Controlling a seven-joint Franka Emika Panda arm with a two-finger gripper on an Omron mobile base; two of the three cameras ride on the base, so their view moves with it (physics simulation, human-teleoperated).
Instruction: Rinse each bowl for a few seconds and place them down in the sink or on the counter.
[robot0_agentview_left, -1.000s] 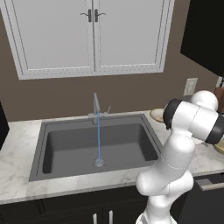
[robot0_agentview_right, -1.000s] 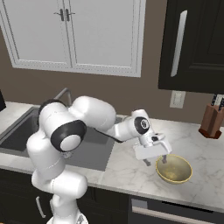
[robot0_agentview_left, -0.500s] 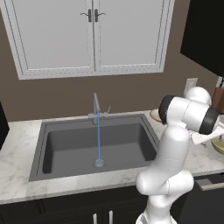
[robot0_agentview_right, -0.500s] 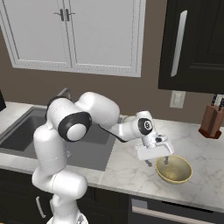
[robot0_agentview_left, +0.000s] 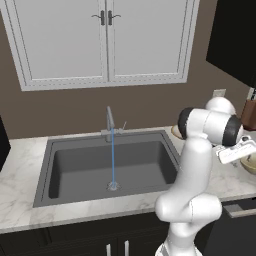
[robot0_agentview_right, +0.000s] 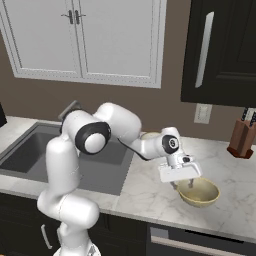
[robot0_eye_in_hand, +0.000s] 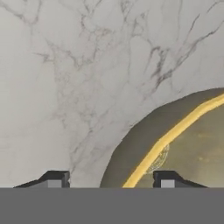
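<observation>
Two bowls are named in our task, and both sit on the white marble counter with faint grey veins (robot0_agentview_right: 150, 192), to the right of the large rectangular dark grey sink (robot0_agentview_left: 107, 167), where a thin blue stream runs from the slim grey faucet (robot0_agentview_left: 109, 122) down to the round drain. Over the last second we have seen the white arm reach lower and further right, bringing the two-finger gripper (robot0_agentview_right: 181, 186) down to the near rim of the shallow round tan bowl with the pale speckled inside (robot0_agentview_right: 200, 191). In the hand view the yellow rim of that bowl passes between the two dark finger tips (robot0_eye_in_hand: 168, 179), one inside the bowl and one outside, with a gap visible on either side, so we read the jaws as parted and straddling the rim, narrowing but not yet pinching it. We judge this the start of the first pick-up, with nothing rinsed yet. The second bowl, cream-yellow and round (robot0_agentview_right: 150, 135), is mostly hidden behind the forearm, and whether the fingers touch the rim we cannot tell.
</observation>
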